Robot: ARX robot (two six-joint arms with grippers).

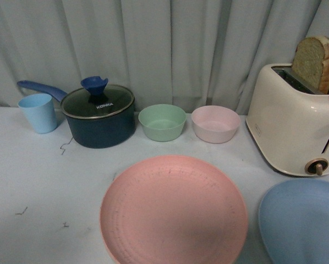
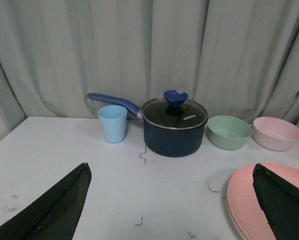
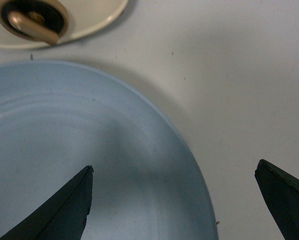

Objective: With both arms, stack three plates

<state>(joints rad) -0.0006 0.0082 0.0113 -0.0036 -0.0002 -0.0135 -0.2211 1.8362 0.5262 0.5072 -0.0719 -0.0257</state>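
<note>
light blue plate [image 1: 302, 223] lies lower right in the front view and pink plate [image 1: 174, 209] at bottom centre, seemingly on the beige plate [image 2: 230, 216]. right gripper [image 3: 174, 166] hangs spread across the blue rim, and left gripper [image 2: 172, 166] is spread and empty. straddle the rim squarely, pinch firmly, lift level.

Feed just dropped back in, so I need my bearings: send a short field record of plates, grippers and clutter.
stack top: large round matte pink plate, centre front
stack bottom: round beige plate, only its rim showing beneath the pink
loose plate: large round light blue plate, front right, beside the cream toaster
left gripper: open, empty
right gripper: open, spanning the blue plate's rim
back row: light blue cup, dark blue lidded saucepan, green bowl, pink bowl
</note>
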